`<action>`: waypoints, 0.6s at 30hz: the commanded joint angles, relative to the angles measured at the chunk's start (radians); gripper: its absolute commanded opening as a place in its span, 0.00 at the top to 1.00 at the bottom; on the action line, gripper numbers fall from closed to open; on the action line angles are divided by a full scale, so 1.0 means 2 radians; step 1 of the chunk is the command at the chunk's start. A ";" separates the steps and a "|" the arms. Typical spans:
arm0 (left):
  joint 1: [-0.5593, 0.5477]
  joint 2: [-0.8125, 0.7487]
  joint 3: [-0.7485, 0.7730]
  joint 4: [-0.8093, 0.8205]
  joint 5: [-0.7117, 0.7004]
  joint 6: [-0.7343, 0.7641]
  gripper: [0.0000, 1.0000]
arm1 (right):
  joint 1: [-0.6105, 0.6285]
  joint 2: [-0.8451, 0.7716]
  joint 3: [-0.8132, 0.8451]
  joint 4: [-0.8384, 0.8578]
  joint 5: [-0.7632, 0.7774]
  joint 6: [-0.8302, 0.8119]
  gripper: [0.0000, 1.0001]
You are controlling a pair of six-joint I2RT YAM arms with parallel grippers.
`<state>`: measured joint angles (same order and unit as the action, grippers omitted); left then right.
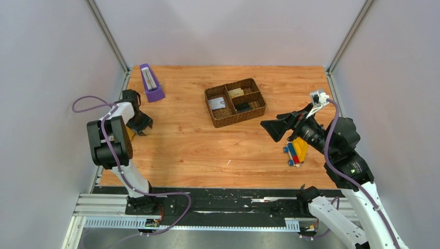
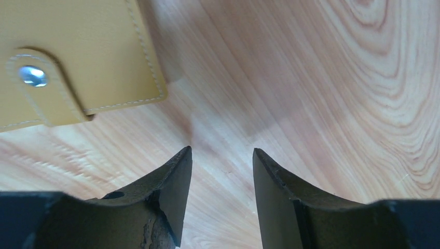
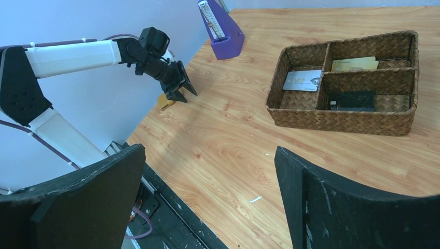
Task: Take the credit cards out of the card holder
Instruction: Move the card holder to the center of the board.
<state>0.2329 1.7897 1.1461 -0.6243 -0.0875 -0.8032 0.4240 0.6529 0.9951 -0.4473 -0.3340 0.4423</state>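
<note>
The card holder [image 2: 78, 57] is seen lying flat on the desk [image 2: 311, 78] at its near left side, closed, with its tab [image 2: 36, 83] fastened by the metal snap. The left hand [image 2: 222, 154] is held low just beside the card holder, clear of its corner. Its jaws are set partly apart with only bare wood between them, so nothing is held.

A woven tray [image 3: 342, 120] stands well apart from the card holder, to its right and farther back. Three cards are seen in its compartments: a silver card [image 3: 302, 80], a pale yellow card [image 3: 354, 64] and a black card [image 3: 351, 101]. The right hand [image 3: 208, 151] is raised far to the right of the card holder, its jaws spread wide and empty.

With cards already in the tray, the task is judged well advanced, perhaps done. Whether any card remains inside the closed card holder cannot be told. The step in hand is judged to be work at the card holder by the left hand, and approach cannot be told from withdrawal. If a card remains, the snap would have to be undone and the cover folded back. The card holder would probably have to be pinned down meanwhile, since so flat and light a thing is likely to slide.
</note>
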 commanded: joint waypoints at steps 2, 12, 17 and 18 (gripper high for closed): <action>0.013 -0.058 0.032 -0.046 -0.087 0.054 0.41 | 0.000 -0.010 -0.005 0.014 0.008 -0.009 0.02; 0.085 -0.044 0.023 -0.035 -0.096 0.082 0.43 | 0.000 -0.013 -0.010 0.017 0.022 -0.027 0.02; 0.085 -0.011 0.038 -0.040 -0.091 0.075 0.43 | 0.000 -0.016 -0.011 0.017 0.031 -0.036 0.01; 0.085 -0.005 0.038 -0.040 -0.091 0.074 0.43 | 0.000 -0.017 -0.013 0.017 0.033 -0.038 0.01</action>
<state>0.3988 1.7351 1.1797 -0.6991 -0.2684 -0.6552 0.4240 0.6323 0.9730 -0.4477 -0.2958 0.3981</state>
